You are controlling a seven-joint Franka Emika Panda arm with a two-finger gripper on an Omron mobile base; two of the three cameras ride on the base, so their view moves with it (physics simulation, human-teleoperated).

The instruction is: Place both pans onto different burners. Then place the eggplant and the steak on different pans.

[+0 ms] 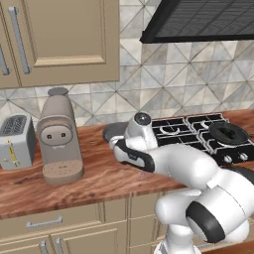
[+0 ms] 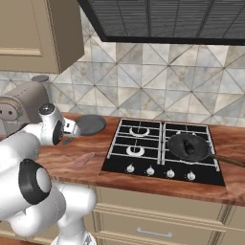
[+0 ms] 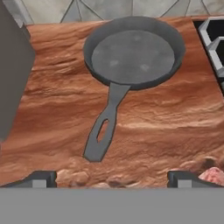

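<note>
Above the wooden counter [image 3: 166, 127], left of the cooktop [image 2: 162, 148], the gripper [image 3: 111, 179] hangs with jaws spread wide, holding nothing. Just beyond its tips lies the grey pan [image 3: 133, 52], near the counter's back edge, handle toward the hand; the steak [image 2: 83, 159] lies nearer the front edge. On the cooktop's front right burner, the dark pan [image 2: 189, 146] carries the eggplant [image 2: 189, 149].

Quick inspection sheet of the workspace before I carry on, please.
Surface: wooden counter, black cooktop set into it.
Job's things: grey pan empty on the counter left of the cooktop; dark pan on the front right burner with the eggplant in it; steak on the counter.
Clutter: coffee machine, toaster.
Claw: claw open, above the grey pan's handle, holding nothing.
Cables: nothing seen.
Surroundings: tiled wall, cabinets, range hood.
</note>
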